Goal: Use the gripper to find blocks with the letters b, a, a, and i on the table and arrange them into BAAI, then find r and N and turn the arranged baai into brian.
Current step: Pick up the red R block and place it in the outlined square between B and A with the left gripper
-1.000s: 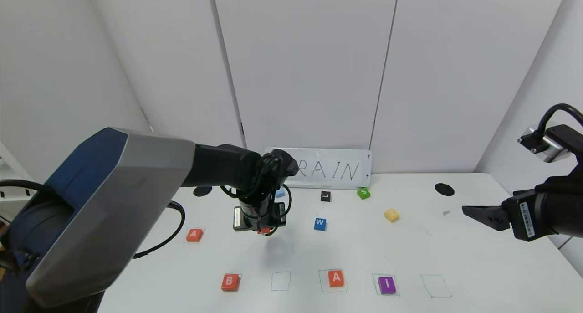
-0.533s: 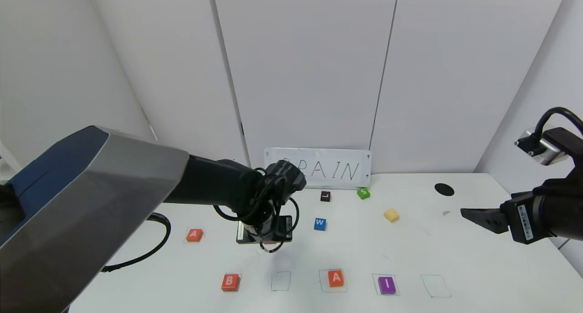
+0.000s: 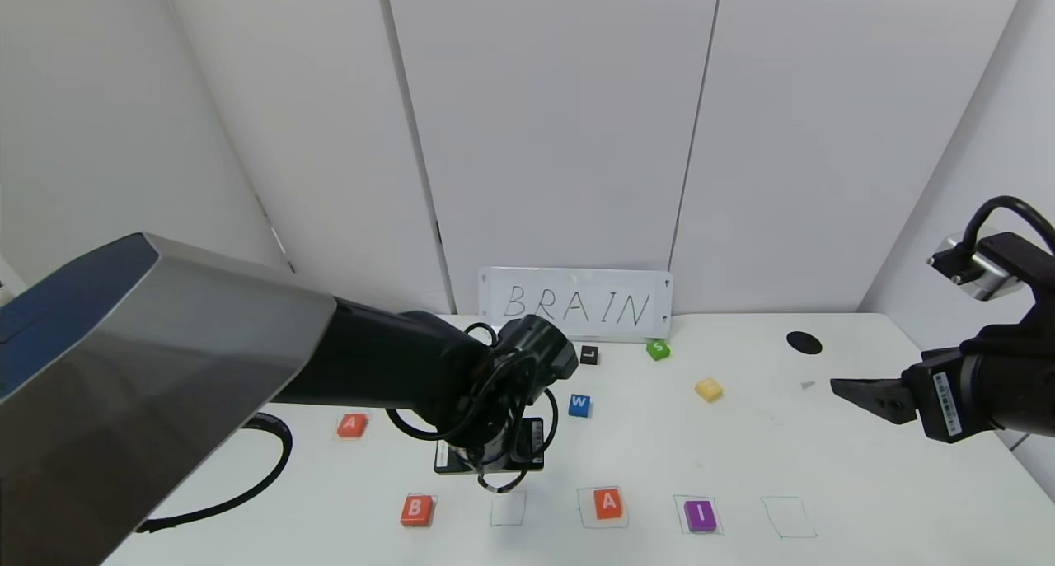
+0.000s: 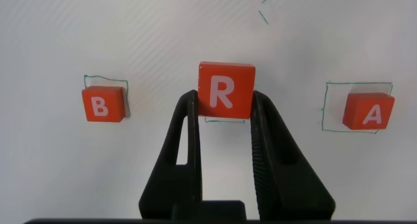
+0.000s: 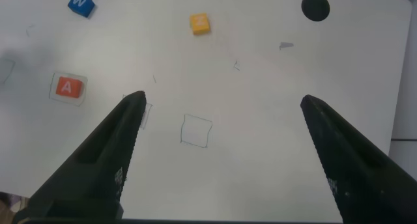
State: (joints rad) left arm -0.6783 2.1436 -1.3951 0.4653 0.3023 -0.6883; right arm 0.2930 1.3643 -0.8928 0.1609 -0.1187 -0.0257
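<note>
My left gripper [image 4: 225,99] is shut on the orange-red r [image 4: 225,88] and holds it above the table [image 3: 824,467], over a drawn square [image 3: 508,508] between B [image 3: 416,510] and A [image 3: 608,502]. In the head view the left gripper [image 3: 490,459] hides the r. Purple I [image 3: 700,515] lies right of that A. A second A [image 3: 352,424] lies at the left. Yellow N [image 3: 709,388] sits at the back right. My right gripper [image 3: 849,389] hovers open and empty at the right edge.
Blue W [image 3: 579,404], black L [image 3: 588,354] and green S [image 3: 658,349] lie toward the back, before a BRAIN sign [image 3: 577,305]. An empty drawn square [image 3: 789,516] sits right of I. A black hole [image 3: 804,342] marks the back right.
My left arm has carried the r from the middle of the table toward the front row, ending over the square between B and A. The right arm has barely moved.
</note>
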